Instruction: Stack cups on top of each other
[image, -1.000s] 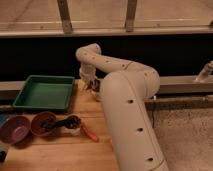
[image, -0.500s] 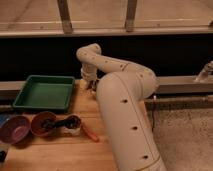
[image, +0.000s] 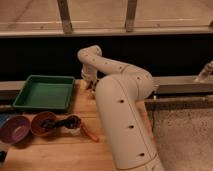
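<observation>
Nearest, the robot's thick white arm (image: 125, 120) rises over the wooden desk (image: 60, 155). At the desk's left sit a purple bowl (image: 15, 129) and a reddish-brown bowl (image: 42, 123). Just right of them the two small cups stand close together: the darker cup (image: 74, 120), its inside nearly black, and the pale cup (image: 72, 131), silvery grey; whether they touch is unclear. A thin orange-red thing (image: 90, 134) lies beside them. Farther back is a green tray (image: 45, 92). The pincer (image: 91, 86) hangs released by the tray's far right corner, well apart from the cups.
</observation>
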